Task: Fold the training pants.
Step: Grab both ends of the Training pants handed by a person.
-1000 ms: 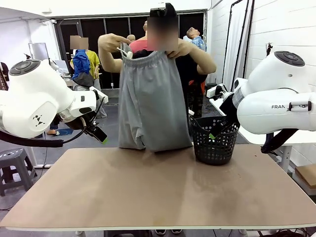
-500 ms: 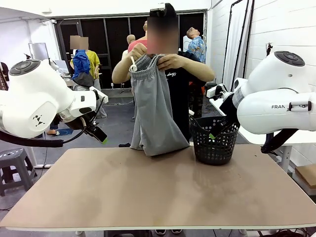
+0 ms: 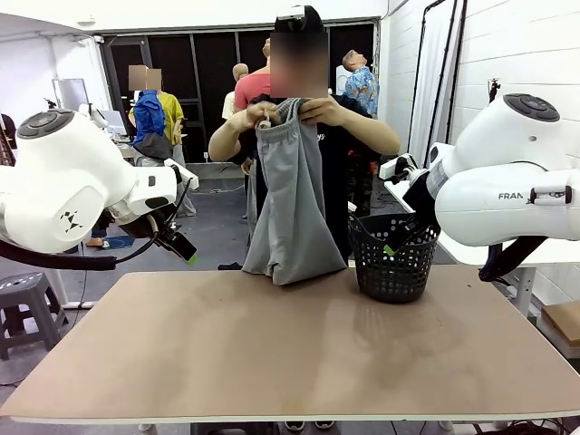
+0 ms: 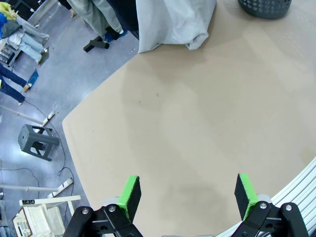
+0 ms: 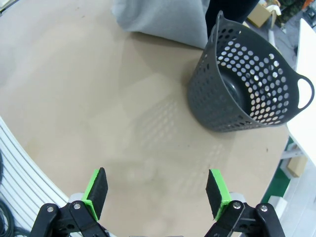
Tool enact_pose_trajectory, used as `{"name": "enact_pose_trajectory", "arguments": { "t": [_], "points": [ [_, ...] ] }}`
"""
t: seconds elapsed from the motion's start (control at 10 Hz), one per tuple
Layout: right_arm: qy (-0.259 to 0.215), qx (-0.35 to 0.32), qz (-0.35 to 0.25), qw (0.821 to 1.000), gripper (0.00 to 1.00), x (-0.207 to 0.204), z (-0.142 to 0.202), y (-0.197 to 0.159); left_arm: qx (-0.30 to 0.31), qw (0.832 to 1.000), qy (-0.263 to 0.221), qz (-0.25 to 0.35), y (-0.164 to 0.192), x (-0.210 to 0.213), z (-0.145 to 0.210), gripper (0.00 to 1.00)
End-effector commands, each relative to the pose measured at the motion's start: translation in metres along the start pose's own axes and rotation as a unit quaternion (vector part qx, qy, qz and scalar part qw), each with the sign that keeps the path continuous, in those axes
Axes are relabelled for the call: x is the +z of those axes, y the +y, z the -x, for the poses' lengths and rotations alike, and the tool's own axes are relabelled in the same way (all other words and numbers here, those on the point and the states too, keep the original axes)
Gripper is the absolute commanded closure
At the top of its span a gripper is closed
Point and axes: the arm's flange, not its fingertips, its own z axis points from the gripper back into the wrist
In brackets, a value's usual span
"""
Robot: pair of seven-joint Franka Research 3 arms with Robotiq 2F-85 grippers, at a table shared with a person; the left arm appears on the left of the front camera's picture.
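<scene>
Training pants [image 3: 288,208], where are they?

Off the table [image 3: 272,353]. The person at the far side holds them up by the waistband, one hand [image 3: 258,115] and the other hand [image 3: 319,109] close together at chest height. The cloth hangs bunched and narrow.

Does the hem touch the table?

Front view puts the lower end at the far edge. Left wrist view has the hem right at that edge; resting or just above, can't tell.

Claws?

Left gripper [image 4: 187,190] is released, green pads wide apart over bare tabletop, nothing between them. Right gripper [image 5: 157,190] likewise, spread and not grasping anything.

What do the wrist views add?

Right wrist looks into the black basket [image 5: 247,84]: upright, near the table's far right, just beside the hanging cloth. Left wrist catches the floor past the table corner, with a grey stool [image 4: 35,142]. The hands on the waistband show in the front view.
</scene>
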Motion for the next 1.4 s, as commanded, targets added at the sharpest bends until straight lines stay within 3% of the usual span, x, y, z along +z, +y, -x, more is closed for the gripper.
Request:
{"name": "enact_pose_trajectory", "arguments": {
  "t": [0.0,1.3],
  "points": [
    [0.0,0.0,0.0,1.0,0.0,-0.0015,-0.0001,-0.0002,-0.006,1.0,-0.004,0.002,0.0021,-0.0014,-0.0007,0.0],
    [0.0,0.0,0.0,1.0,0.0,-0.0015,-0.0001,-0.0002,-0.006,1.0,-0.004,0.002,0.0021,-0.0014,-0.0007,0.0]
  ]
}}
